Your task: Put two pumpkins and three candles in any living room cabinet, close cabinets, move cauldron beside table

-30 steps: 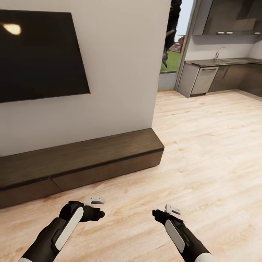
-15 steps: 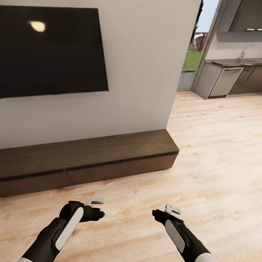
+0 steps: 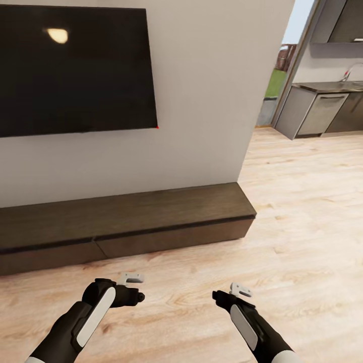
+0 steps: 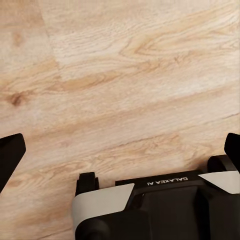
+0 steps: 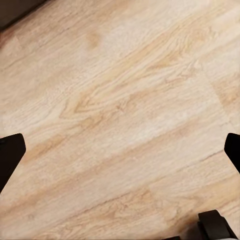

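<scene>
A: The wall [image 3: 201, 101] and the dark screen [image 3: 75, 70] filled most of the head view, with pale plank floor [image 3: 302, 212] running off toward the grey kitchen units [image 3: 322, 111] at far right.

B: And the cabinet [image 3: 126, 222]?

A: It sat low against that wall, straight ahead of both arms, its long axis lying across the view and its drawer fronts flush and shut. No pumpkins or candles were anywhere to be seen.

B: Which arm was closer?

A: The left gripper [image 3: 132, 287], I'd judge, was a shade nearer the drawer fronts; the right gripper [image 3: 233, 293] hung opposite the cabinet's right end. Both were well short of it.

B: Pose?

A: Both forearms were held low and forward over bare floor, angled inward toward each other. In each wrist view the dark fingertips [image 4: 11, 155] [image 5: 11, 150] sat at opposite edges, so the jaws stood wide apart and held nothing.
</scene>
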